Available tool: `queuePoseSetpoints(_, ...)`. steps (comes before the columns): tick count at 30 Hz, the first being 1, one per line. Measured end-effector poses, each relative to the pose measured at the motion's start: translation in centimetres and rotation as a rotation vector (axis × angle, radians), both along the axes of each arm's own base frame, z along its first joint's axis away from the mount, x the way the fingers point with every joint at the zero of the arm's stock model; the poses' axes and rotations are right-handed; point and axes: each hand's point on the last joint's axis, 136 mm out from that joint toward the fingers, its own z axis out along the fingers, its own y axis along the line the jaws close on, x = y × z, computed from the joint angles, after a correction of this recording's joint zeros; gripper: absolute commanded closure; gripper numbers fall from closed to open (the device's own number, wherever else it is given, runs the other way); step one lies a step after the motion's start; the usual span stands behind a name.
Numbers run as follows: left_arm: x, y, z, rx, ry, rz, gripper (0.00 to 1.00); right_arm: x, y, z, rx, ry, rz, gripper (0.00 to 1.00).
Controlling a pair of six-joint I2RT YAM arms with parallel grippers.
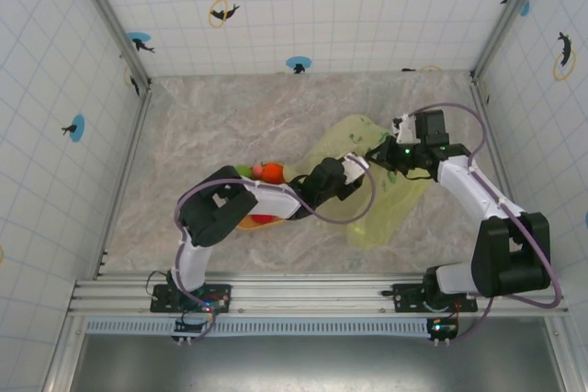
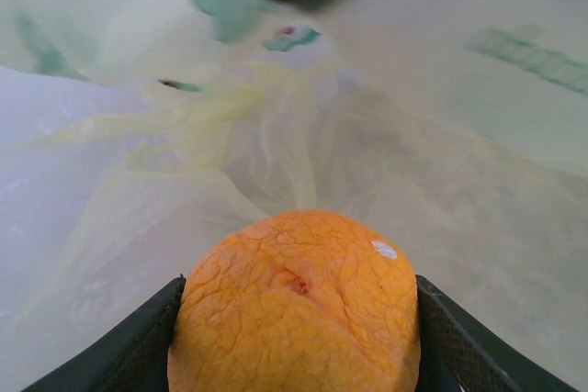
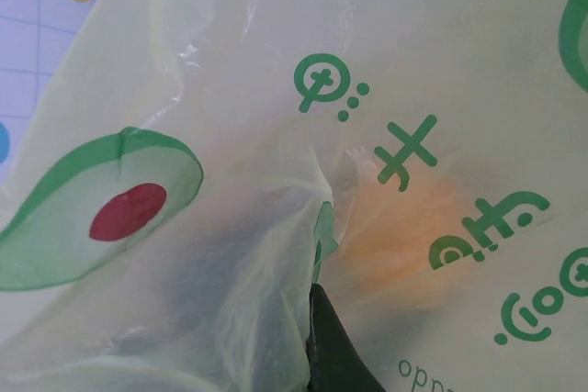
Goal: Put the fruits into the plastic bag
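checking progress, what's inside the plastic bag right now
An orange fruit, gripped by the left pincer, is inside the plastic bag. The crinkled film hides whether other fruit lies deeper.

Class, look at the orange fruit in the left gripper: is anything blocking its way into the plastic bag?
Nothing visible does. The left gripper holds the orange fruit with the plastic bag already around it and open space ahead. The right gripper holds the bag's edge up.

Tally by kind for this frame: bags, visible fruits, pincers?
plastic bag: 1
fruits: 5 (orange fruit in left pincer, green fruit, pinkish-red fruit, red-orange fruit, red fruit below the left arm; left arm may hide more)
pincers: 2, counting the right pincer
Total: 8
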Motion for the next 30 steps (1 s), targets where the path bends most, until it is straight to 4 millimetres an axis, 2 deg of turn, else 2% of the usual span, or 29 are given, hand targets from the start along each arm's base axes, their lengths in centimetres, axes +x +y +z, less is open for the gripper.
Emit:
queuePoseSetpoints(5,1.7,-1.0,-1.0,-0.040,-0.044,0.020,0.39,0.7,-0.4,-0.1,0.033,-0.002,-0.045,1.00)
queuePoseSetpoints(7,2.0,-1.3,-1.4,-0.052,-0.055,0.026,0.32,0.9,-0.6,-0.2,0.036,-0.004,-0.063,1.00)
queuePoseSetpoints(11,2.2,-1.5,-1.9,-0.062,-0.053,0.029,0.20,1.1,-0.7,-0.5,0.047,-0.008,-0.081,1.00)
queuePoseSetpoints(14,2.0,-1.3,-1.8,-0.076,-0.046,0.034,0.15,0.9,-0.7,-0.4,0.055,-0.005,-0.078,1.00)
queuePoseSetpoints(19,0.5,0.6,-0.7,-0.098,0.001,0.040,0.10,0.5,-0.7,-0.9,0.038,0.008,-0.071,1.00)
queuePoseSetpoints(22,-0.9,1.5,0.9,-0.132,0.045,0.019,0.07,0.5,-1.2,-1.5,0.001,0.012,-0.080,1.00)
queuePoseSetpoints(27,-3.8,2.4,3.2,-0.181,0.158,-0.049,0.08,0.6,-2.1,-2.3,-0.063,0.010,-0.105,1.00)
queuePoseSetpoints(30,-5.2,2.9,3.8,-0.188,0.221,-0.073,0.10,0.7,-2.3,-2.4,-0.082,0.002,-0.113,1.00)
